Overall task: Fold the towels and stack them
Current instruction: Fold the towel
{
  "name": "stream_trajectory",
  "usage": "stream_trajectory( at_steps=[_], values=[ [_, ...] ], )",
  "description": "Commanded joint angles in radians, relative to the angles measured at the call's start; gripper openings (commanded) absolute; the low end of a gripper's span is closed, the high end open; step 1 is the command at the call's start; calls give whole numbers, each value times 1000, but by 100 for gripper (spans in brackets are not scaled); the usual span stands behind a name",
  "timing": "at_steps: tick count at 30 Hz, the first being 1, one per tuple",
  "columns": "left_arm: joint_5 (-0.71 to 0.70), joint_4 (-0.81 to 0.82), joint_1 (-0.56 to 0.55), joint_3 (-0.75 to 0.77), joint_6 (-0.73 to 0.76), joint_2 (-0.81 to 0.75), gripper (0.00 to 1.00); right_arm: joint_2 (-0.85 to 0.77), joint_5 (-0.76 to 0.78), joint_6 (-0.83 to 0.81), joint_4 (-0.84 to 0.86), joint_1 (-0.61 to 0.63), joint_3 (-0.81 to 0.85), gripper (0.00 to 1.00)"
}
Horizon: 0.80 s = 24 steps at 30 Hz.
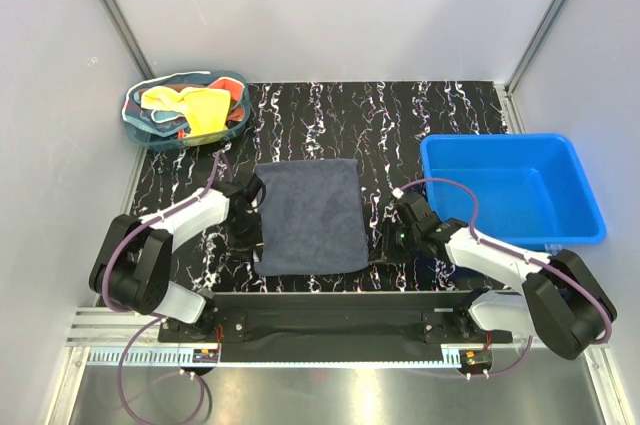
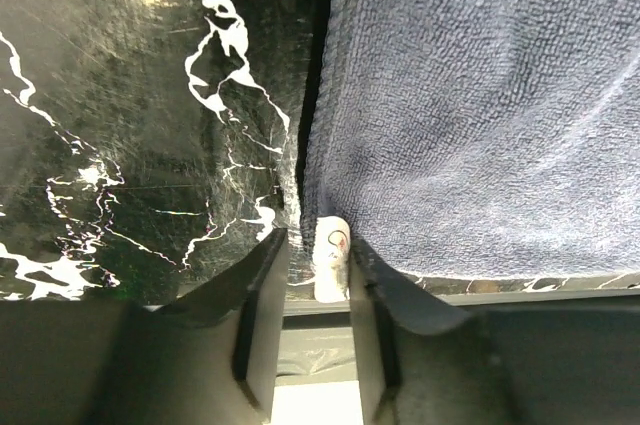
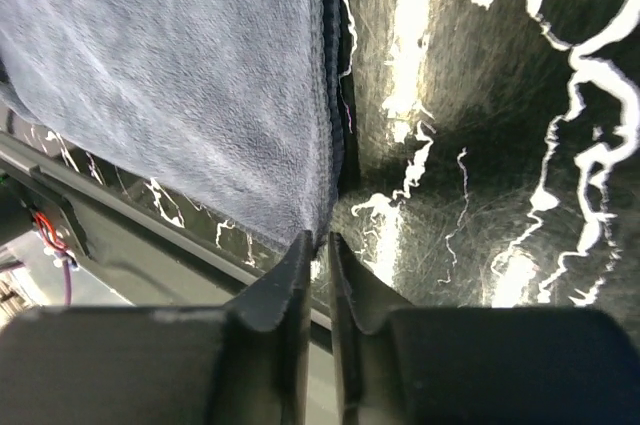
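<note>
A dark grey-blue towel [image 1: 310,215] lies spread flat in the middle of the black marbled table. My left gripper [image 1: 250,238] sits low at the towel's left edge near its front corner. In the left wrist view this gripper [image 2: 318,245] is open, and the towel's [image 2: 480,95] small white label [image 2: 330,257] stands loose between the fingers. My right gripper [image 1: 381,244] is at the towel's right front corner. Its jaws [image 3: 320,240] stand a narrow slit apart, with the towel's [image 3: 180,75] corner just at the tips. More towels, yellow [image 1: 200,105] and orange-red [image 1: 236,93], lie crumpled in the basket.
A teal mesh-sided basket [image 1: 143,132] stands at the back left corner. A rigid blue bin [image 1: 500,141] stands at the right side. Grey walls close in the left, back and right. The table's front rail [image 1: 330,297] runs just in front of both grippers.
</note>
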Motion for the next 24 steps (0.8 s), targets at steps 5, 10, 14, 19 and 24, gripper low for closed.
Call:
stream_trajectory(
  at_steps=[5, 10, 14, 19, 24],
  values=[
    [-43, 46, -10, -9, -87, -93, 45, -42, 62, -42, -29, 8, 37, 39],
    [-40, 124, -10, -93, -158, -131, 48, 59, 16, -108, 3, 10, 74, 47],
    [-28, 190, -8, -152, -187, -151, 49, 109, 7, -119, 23, 10, 79, 51],
    [-31, 218, -11, -172, -192, -150, 49, 143, -14, -96, 79, 18, 59, 52],
    [-11, 255, -10, -196, -195, -154, 48, 148, -11, -68, 83, 30, 47, 47]
  ],
)
